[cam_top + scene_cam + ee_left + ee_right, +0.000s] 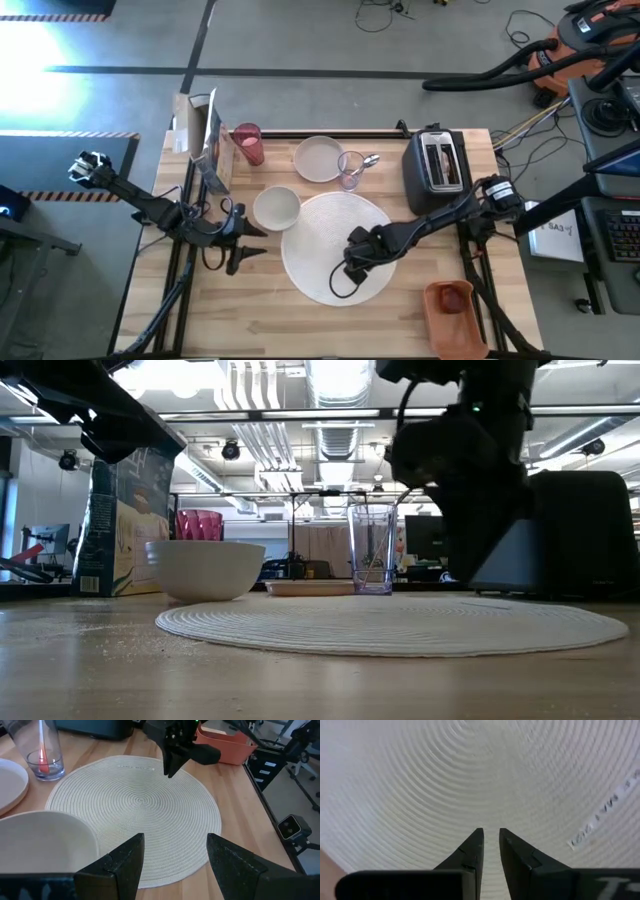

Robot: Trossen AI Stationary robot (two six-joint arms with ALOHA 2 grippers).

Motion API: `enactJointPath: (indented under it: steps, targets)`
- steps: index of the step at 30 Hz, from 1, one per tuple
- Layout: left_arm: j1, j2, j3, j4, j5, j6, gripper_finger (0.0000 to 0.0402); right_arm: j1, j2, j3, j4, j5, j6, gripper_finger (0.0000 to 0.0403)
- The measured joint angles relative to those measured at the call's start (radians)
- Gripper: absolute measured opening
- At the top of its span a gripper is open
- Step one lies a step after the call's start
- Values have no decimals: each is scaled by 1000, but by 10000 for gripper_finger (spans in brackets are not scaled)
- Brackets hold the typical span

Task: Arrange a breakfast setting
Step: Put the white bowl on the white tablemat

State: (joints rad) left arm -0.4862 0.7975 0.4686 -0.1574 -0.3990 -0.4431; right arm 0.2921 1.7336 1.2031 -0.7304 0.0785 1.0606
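Observation:
The round white woven placemat (335, 245) lies flat at the table's middle. My right gripper (350, 270) hangs shut just above its near part, fingers pointing down (490, 834) with nothing between them. My left gripper (245, 248) stands open (175, 840) left of the placemat, near the white bowl (276, 207), which sits upright at the mat's far-left edge. The small pale plate (318, 158) lies beyond the mat. The metal spoon (368, 160) stands in a clear glass (350, 170). The pink cup (248, 143) stands at the far left.
A black toaster (437, 165) stands at the far right, and a cereal box (205, 140) at the far left. An orange container (450, 310) with a small red fruit (452, 298) sits at the near right corner. Bare wood lies along the near edge.

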Motion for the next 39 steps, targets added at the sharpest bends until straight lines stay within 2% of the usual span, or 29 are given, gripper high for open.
enactJointPath:
  steps: [7,16,22,30,35,39]
  targets:
    - [4,0,0,-23,55,30,199,-19,-2,34,1,7,-59,57]
    - [10,15,0,-158,103,227,199,-34,-2,87,-6,0,-133,109]
    - [37,39,0,-159,104,304,199,-33,-4,128,-66,0,-148,125]
    - [145,80,0,-160,184,336,199,-34,-4,151,-83,0,-164,119]
    - [234,96,0,-186,263,422,199,-34,-4,151,-84,0,-164,116]
    - [305,117,0,-198,274,451,199,-34,-4,150,-83,0,-164,118]
